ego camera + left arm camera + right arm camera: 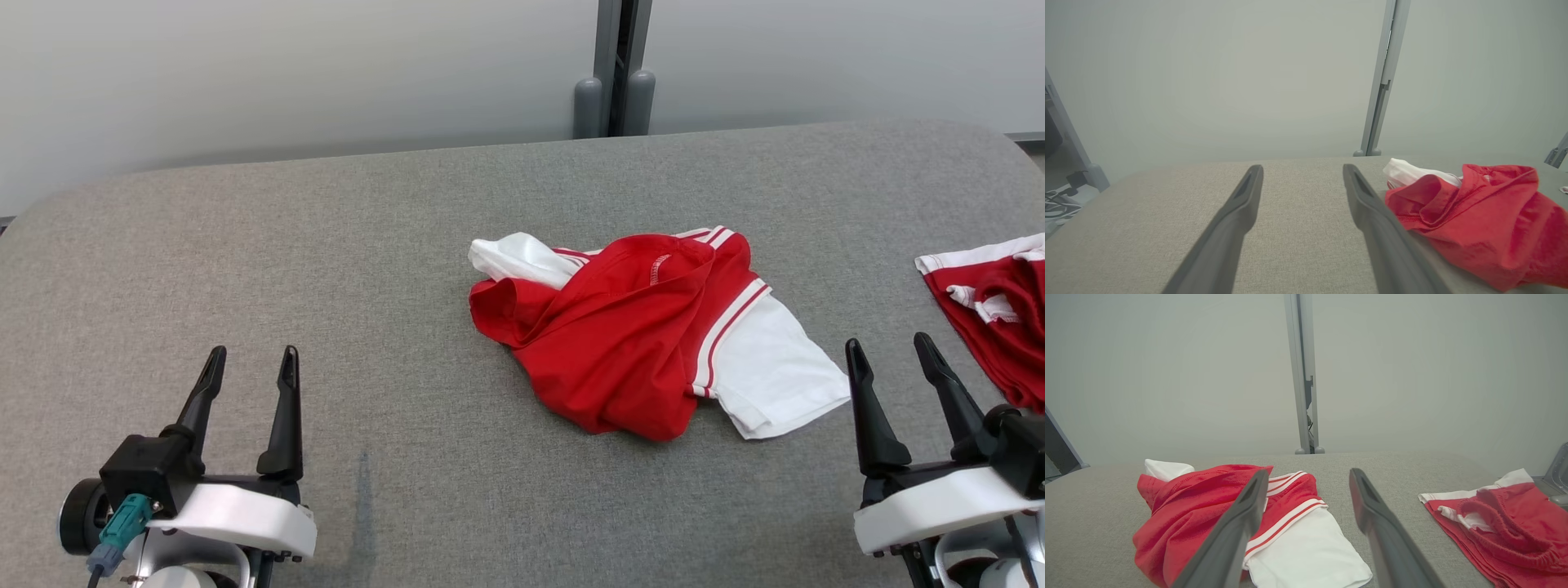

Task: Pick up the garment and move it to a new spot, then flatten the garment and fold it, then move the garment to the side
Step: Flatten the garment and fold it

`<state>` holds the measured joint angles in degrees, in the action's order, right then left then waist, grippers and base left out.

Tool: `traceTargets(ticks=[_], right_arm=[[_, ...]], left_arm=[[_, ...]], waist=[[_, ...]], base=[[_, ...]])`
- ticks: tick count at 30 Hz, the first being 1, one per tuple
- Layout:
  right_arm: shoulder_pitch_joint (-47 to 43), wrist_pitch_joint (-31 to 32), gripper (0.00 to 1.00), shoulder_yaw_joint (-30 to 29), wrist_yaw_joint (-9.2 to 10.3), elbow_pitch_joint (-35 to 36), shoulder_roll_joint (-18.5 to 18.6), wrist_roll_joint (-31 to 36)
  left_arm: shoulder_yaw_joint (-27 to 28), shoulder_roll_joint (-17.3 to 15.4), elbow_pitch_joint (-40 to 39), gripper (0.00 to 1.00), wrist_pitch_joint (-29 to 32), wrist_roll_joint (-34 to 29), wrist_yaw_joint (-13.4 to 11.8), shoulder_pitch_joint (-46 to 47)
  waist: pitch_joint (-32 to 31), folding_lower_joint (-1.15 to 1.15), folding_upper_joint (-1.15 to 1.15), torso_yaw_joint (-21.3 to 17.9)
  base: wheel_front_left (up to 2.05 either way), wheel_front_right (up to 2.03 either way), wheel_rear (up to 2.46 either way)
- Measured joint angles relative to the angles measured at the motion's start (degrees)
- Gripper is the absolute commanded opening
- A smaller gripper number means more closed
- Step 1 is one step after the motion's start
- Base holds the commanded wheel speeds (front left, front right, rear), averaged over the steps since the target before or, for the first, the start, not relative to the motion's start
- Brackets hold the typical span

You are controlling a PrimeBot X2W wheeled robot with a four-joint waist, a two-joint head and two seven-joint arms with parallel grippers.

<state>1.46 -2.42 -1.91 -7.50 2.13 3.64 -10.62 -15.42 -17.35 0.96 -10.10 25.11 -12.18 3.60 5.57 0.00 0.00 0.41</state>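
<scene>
Garment [645, 343] lies crumpled at mid-counter [245, 245]. Left gripper [254, 353] and right gripper [888, 340] fingers are spread apart, holding nothing.

Red-and-white garment [645, 335] crumpled mid-table, white sleeve spread toward right.

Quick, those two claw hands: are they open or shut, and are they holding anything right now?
Left gripper: open, holding nothing, well apart from the red and white garment.
Right gripper: open, holding nothing, near the garment's white part.
</scene>
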Motion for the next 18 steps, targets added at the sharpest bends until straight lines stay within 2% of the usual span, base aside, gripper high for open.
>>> traceTargets(ticks=[11, 14, 15, 18], right_arm=[[-0.45, 1.04, 1.0, -0.22, 0.0, 1.53, -0.43, 0.08], [-0.1, 1.38, 1.0, 0.01, 0.0, 1.78, -0.54, 0.13], [0.32, 1.42, 1.0, 0.32, 0.0, 1.85, -0.57, 0.25], [1.0, 1.41, 1.0, 0.93, 0.0, 1.8, -0.66, 0.42]], left_arm=[[-1.43, -0.38, -0.92, 1.0, 0.25, -0.64, 0.3, 1.51], [-3.33, -0.36, -1.38, 1.0, 1.02, -1.79, 1.77, 5.27], [-5.16, -0.12, -1.47, 1.0, 1.76, -2.55, 3.25, 8.48], [-8.29, 1.01, -1.04, 1.0, 3.42, -3.88, 5.47, 13.53]], waist=[[1.01, 0.0, 0.0, 0.05], [1.96, 0.0, 0.0, -0.37], [2.69, 0.0, 0.0, -0.96], [3.81, 0.0, 0.0, -2.45]], base=[[0.0, 0.0, 0.0], [0.0, 0.0, 0.0], [0.0, 0.0, 0.0], [0.0, 0.0, 0.0]])
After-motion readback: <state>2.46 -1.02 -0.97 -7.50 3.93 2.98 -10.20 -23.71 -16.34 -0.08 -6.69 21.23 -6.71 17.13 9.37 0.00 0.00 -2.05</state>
